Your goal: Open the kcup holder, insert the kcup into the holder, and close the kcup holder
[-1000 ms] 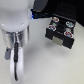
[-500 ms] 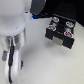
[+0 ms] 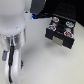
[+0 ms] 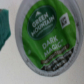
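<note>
Kcup [image 4: 46, 36] fills most of the wrist view, seen from directly above its green foil lid. We read "GREEN MOUNTAIN" in white lettering in the upper half, "DARK MAGIC" in paler green below it, and further small print at the lower edge that is too blurred to make out. A small white tag with a dark mark sits near the lid's rim. The fingers are only partly in view, so we cannot tell whether they are apart, together or clamped on anything. A teal gripper fingertip shows just beside the kcup.

The exterior view shows what the wrist view does not: the kcup holder [image 3: 60, 31] stands toward the exterior view's right, its drawer pulled out, with several patterned pods visible in its slots. The grey-white robot arm [image 3: 14, 37] occupies the exterior view's left. We cannot pick out the kcup there.
</note>
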Robot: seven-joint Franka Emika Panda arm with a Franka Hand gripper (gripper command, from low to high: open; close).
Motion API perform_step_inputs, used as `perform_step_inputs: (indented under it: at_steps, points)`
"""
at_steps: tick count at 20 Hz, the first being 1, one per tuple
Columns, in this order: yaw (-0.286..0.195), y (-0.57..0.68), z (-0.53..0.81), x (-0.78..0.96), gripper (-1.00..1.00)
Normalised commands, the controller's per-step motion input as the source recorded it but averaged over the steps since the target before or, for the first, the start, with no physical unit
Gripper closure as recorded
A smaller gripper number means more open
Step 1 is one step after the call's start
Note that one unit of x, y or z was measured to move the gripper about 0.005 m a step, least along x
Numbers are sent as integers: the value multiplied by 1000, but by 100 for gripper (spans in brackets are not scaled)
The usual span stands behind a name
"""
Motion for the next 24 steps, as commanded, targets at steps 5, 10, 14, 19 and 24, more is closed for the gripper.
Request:
perform_step_inputs:
  at_steps: [5, 10, 14, 19, 24]
  points:
    - [-17, 12, 226, 34, 100]
    - [-11, 208, 656, 52, 100]
    - [-6, 344, 825, 65, 100]
    - [12, 469, 839, 57, 100]
    - [29, 595, 745, 45, 100]
